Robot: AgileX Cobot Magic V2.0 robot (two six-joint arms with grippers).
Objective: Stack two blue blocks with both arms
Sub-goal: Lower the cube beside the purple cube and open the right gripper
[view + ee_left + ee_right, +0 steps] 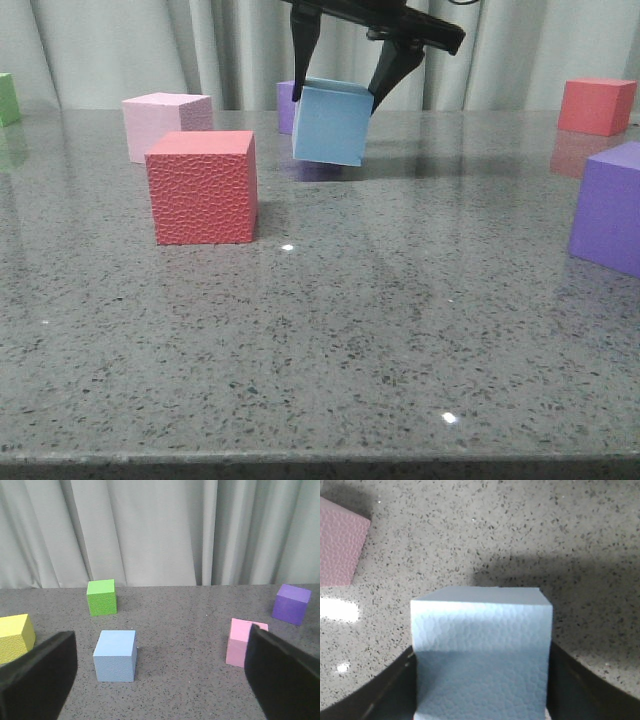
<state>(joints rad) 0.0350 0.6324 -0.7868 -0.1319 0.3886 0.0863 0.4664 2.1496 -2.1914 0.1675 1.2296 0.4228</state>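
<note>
1 blue block lifted, stack not yet made.

My right gripper (345, 85) clamps a blue block (332, 123) tilted above the table (330, 340); the second blue block (115, 655) sits on the table ahead of my left gripper (160, 675), jaws spread, empty. Placing remains.

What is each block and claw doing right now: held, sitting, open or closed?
Right gripper: shut on the held blue block.
Held blue block: lifted off the table, tilted.
Left gripper: open, empty.
Second blue block: resting on the table, untouched.
Red block: resting upright.
Green block: resting upright.
Pale pink block: resting upright.
</note>
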